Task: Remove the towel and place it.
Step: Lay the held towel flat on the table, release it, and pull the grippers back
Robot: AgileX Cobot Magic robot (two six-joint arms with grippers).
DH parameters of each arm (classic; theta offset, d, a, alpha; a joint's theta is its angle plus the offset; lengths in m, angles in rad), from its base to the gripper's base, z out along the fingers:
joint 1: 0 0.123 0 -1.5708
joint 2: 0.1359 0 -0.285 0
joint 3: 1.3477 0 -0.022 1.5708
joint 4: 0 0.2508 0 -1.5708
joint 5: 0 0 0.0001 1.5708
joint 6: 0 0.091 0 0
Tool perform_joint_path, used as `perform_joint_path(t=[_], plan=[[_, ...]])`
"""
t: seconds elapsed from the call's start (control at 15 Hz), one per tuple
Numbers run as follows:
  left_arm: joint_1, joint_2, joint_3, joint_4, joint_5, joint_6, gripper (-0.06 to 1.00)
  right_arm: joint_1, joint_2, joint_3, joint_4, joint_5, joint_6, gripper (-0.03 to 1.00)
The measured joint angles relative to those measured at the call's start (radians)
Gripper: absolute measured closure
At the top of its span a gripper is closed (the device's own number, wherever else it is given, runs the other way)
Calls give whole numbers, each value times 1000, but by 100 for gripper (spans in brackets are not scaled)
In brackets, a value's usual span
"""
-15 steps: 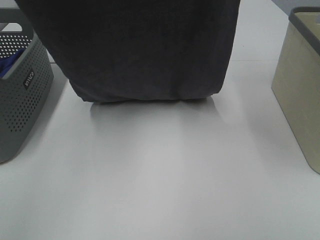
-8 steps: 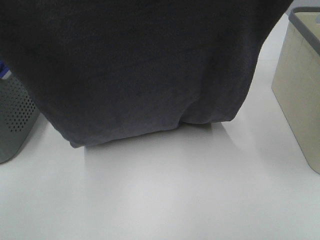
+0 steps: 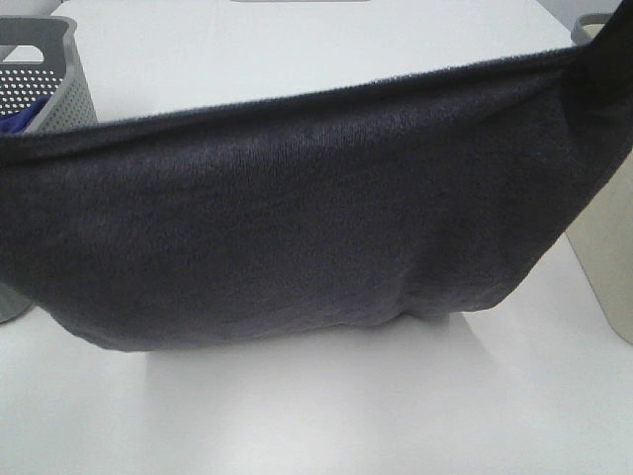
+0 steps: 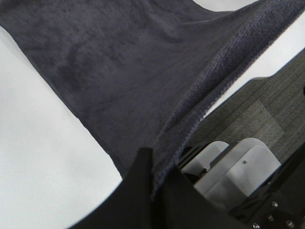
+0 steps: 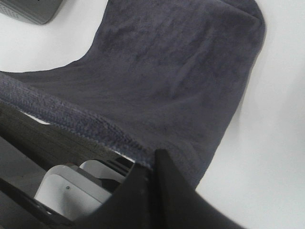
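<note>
The dark charcoal towel (image 3: 297, 218) hangs stretched sideways across the exterior high view, its top edge sagging in the middle and its lower fold down at the white table (image 3: 316, 426). The left gripper lies outside that view, past its left edge; the right gripper's fingers are just inside its right edge, near the top. In the left wrist view my left gripper (image 4: 153, 174) is shut on one hemmed corner of the towel (image 4: 124, 71). My right gripper (image 5: 153, 162) pinches the other top corner, and the towel (image 5: 176, 71) drapes away from it onto the table.
A grey perforated basket (image 3: 49, 69) with a blue cloth (image 3: 18, 119) inside stands at the back left, partly behind the towel. A beige bin (image 3: 605, 257) stands at the right edge. Bare table shows in front of and behind the towel.
The towel has come toward the front and been spread wider. Its top edge, above the view before, now shows, and its lower fold sits nearer the front edge.
</note>
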Motion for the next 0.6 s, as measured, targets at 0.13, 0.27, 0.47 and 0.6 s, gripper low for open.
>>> perform_joint_path(t=[0.13,0.27,0.47,0.6], plan=[[2,-9,52,-18,1,0,94,-1,-33,31,29,2,6,95],[3,-13,83,-51,4,0,94,-1,-77,94,35,2,13,95],[3,-14,140,-87,15,-3,94,-1,-108,212,45,-3,44,95],[5,-16,203,-109,18,-4,94,-2,-108,276,74,-5,47,95]])
